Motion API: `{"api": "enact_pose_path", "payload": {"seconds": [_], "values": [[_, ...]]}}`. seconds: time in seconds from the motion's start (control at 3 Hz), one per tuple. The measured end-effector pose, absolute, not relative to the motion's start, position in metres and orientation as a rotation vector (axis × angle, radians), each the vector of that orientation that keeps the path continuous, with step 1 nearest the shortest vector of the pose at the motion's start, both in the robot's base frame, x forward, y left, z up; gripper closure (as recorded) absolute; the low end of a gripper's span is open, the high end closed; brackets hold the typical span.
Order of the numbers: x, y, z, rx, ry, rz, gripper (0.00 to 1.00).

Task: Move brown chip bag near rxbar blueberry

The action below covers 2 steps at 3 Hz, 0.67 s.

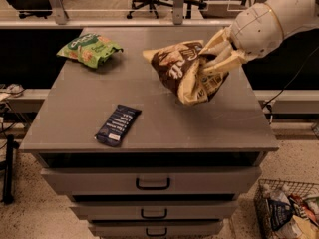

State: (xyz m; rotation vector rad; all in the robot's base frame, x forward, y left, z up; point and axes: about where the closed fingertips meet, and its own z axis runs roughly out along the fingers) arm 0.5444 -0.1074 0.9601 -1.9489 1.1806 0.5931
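Note:
The brown chip bag, dark brown and cream-yellow, hangs tilted in the air above the right middle of the grey cabinet top. My gripper comes in from the upper right on a white arm and is shut on the bag's right side. The rxbar blueberry, a small flat navy wrapper with white text, lies on the cabinet top near the front left edge, well to the lower left of the bag.
A green chip bag lies at the back left of the cabinet top. The cabinet has drawers in front. A wire basket of items stands on the floor at lower right. Office chairs stand behind.

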Motion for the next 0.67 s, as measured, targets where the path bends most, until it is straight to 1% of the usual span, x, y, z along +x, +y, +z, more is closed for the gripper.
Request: {"api": "enact_pose_path", "payload": {"seconds": [0.33,0.67], "values": [[0.511,-0.086,0.946,-2.04,1.082,0.64,1.0],[0.494,-0.065,0.929,-2.093,1.042,0.655,1.0]]}}
